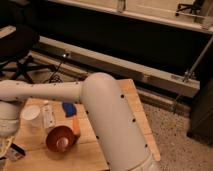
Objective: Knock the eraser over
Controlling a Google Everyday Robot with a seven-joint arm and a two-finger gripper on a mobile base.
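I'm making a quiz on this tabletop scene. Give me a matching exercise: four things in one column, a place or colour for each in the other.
1. red bowl
2. brush
3. eraser
4. white bottle

A. far lower left of the camera view, by the gripper
B. standing upright, left of the blue brush head
C. blue head, orange handle
D. open side up, beside the orange handle

Pairs: 1-D, 2-C, 3-A, 4-B
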